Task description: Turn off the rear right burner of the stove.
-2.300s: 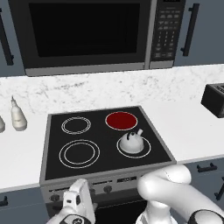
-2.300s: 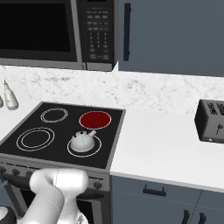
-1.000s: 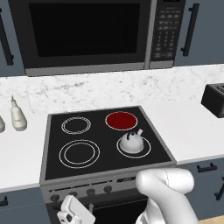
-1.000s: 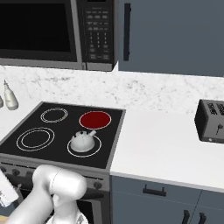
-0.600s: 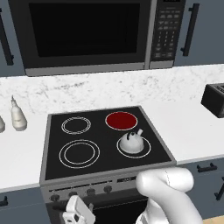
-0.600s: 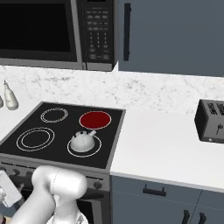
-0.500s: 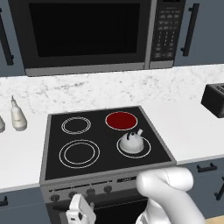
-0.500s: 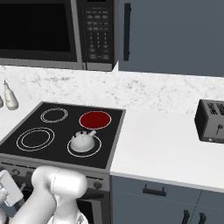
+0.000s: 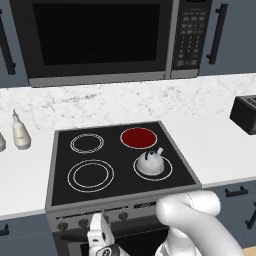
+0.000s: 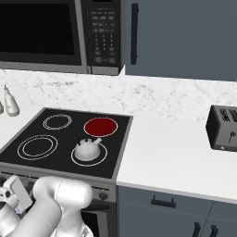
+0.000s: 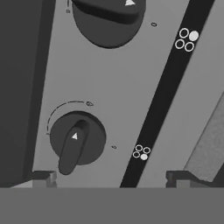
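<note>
Gripper wide open at the stove's knob panel

Left base view: the rear right burner (image 9: 138,137) glows red at 12 o'clock of the kettle (image 9: 150,162); the gripper (image 9: 99,234) hangs below the stove (image 9: 120,162) front edge. Right base view: bare counter (image 10: 171,155) runs toward the toaster (image 10: 224,128). Hand view: open fingertips (image 11: 43,178) flank a knob (image 11: 77,141); four-circle burner icons, no readable words.

The upper knob (image 11: 109,17) is cut off by the picture's edge.
</note>
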You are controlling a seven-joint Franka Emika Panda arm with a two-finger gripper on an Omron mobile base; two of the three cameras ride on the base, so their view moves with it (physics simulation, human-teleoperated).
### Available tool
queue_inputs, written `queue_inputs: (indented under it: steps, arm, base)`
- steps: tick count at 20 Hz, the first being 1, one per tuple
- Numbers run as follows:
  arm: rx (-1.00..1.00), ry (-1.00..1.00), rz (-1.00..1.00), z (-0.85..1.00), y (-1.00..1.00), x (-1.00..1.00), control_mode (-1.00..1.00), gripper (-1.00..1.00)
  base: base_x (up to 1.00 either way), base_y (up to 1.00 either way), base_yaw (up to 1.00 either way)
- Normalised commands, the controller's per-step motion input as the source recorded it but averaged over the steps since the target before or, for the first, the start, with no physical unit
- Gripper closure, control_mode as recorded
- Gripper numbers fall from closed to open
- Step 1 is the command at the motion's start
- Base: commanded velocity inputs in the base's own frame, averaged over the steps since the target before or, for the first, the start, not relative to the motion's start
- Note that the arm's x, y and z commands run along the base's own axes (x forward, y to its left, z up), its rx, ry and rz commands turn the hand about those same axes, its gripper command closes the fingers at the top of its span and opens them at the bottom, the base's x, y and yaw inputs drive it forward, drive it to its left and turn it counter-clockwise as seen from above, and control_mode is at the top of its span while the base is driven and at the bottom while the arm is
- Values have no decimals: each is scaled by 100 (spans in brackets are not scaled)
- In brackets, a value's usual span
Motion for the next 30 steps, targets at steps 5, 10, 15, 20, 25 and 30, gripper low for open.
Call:
queue_inputs:
  steps: [5,10,15,20,25,30]
  arm:
    - [5,0,5,-17,22,12,-100,-100]
    - [6,0,11,-55,32,-10,-100,-100]
    - [0,0,7,-5,29,0,-100,-100]
    - [-5,0,8,0,67,-4,-100,-100]
    - [-6,-2,6,0,39,-12,-100,-100]
    - [0,-5,0,-3,23,-33,-100,-100]
  base:
    - [0,0,0]
    - [0,0,0]
    - [0,0,0]
    - [0,0,0]
    - [0,0,0]
    - [0,0,0]
